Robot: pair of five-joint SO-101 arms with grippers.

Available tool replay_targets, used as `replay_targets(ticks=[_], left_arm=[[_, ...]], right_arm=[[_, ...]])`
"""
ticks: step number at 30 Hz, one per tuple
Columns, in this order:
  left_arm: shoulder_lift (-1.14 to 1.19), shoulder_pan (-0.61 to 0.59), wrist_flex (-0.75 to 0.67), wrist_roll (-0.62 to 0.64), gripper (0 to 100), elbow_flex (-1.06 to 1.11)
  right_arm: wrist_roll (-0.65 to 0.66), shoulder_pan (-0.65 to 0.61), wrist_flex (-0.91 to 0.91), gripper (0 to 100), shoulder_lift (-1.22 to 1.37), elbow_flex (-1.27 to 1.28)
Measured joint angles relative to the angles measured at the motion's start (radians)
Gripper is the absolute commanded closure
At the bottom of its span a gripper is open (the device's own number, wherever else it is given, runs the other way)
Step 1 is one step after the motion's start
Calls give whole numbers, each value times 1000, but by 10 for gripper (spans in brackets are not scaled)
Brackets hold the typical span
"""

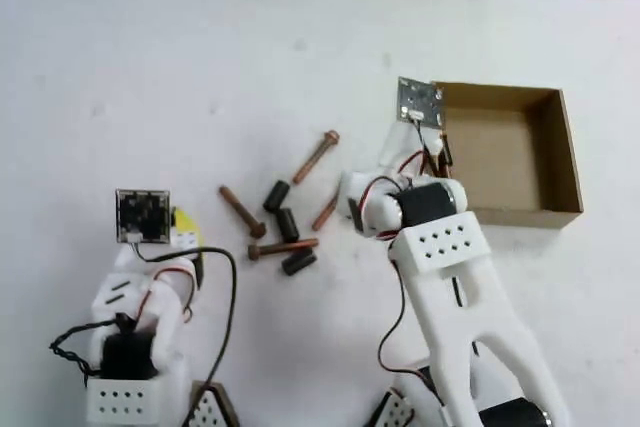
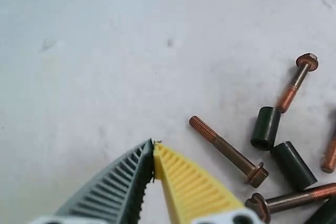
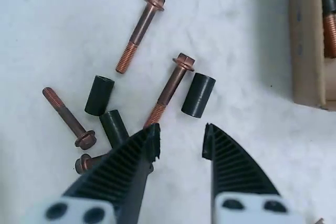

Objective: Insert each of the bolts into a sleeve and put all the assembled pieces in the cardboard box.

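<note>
Right gripper jaws spread, empty, over loose bolts and sleeves on counter. Left gripper jaws pressed together, near the pile. One sleeved bolt in cardboard box.

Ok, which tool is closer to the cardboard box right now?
Right. The right tool hangs open just beside the cardboard box; the left tool is shut, across the loose bolts from it.

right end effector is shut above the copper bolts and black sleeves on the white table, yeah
Not shut: the right end effector is open, with a clear gap, as the right wrist view shows. It is above the copper-coloured metal bolts and black cylindrical sleeves on the white table.
</note>
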Motion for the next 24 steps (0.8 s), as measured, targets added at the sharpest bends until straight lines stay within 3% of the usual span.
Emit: replay_targets(ticks=[7, 24], left_arm=[[0, 0, 0, 0, 980, 0], [0, 0, 0, 0, 980, 0]], right_arm=[[-6, 0, -2, 875, 173, -5], [-158, 2, 23, 875, 637, -327]])
